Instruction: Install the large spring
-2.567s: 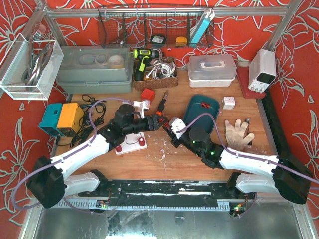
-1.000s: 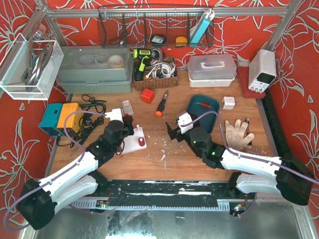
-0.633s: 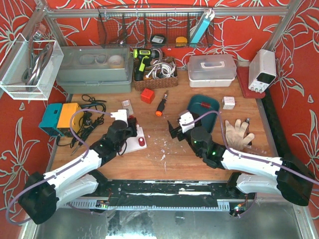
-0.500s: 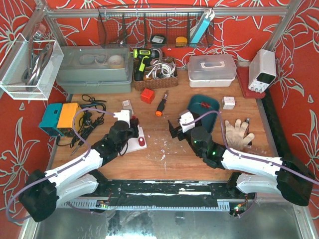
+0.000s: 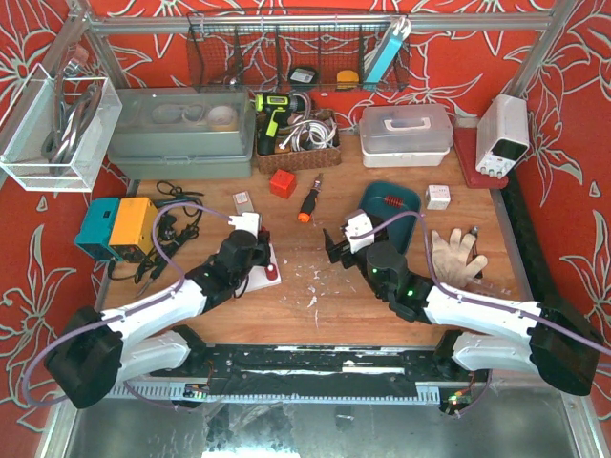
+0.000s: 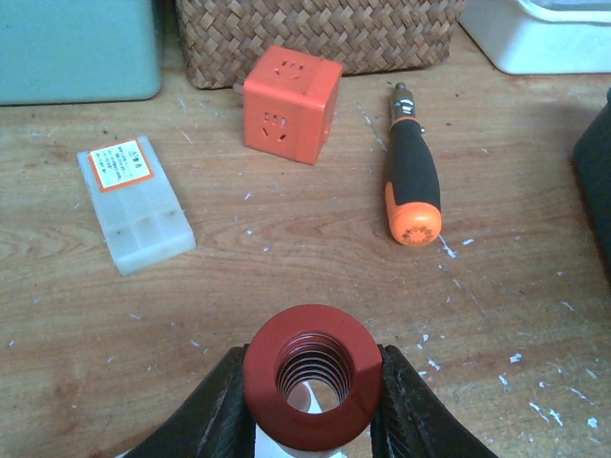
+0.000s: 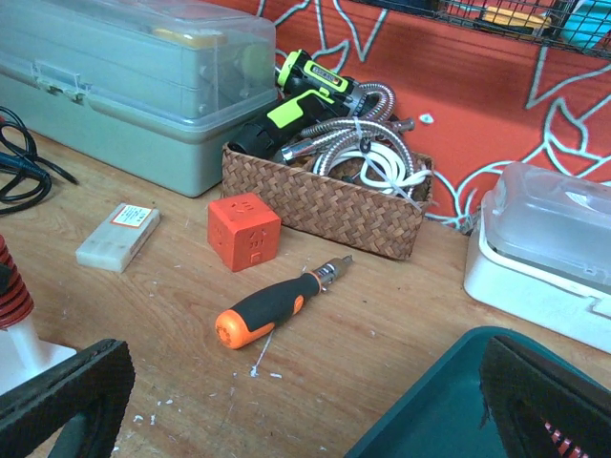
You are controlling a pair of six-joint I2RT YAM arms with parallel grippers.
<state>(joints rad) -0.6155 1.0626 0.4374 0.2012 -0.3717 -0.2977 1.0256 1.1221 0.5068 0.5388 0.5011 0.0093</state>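
Red large spring point(image 6: 308, 382) pinched in left hand point(image 6: 311, 408), right hand point(image 7: 305, 412) spread, well apart

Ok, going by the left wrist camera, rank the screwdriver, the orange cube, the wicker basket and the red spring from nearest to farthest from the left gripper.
1. Red spring: clamped in the left gripper.
2. Screwdriver: ahead, to the right.
3. Orange cube: farther ahead, about centre.
4. Wicker basket: at the back, behind the cube.
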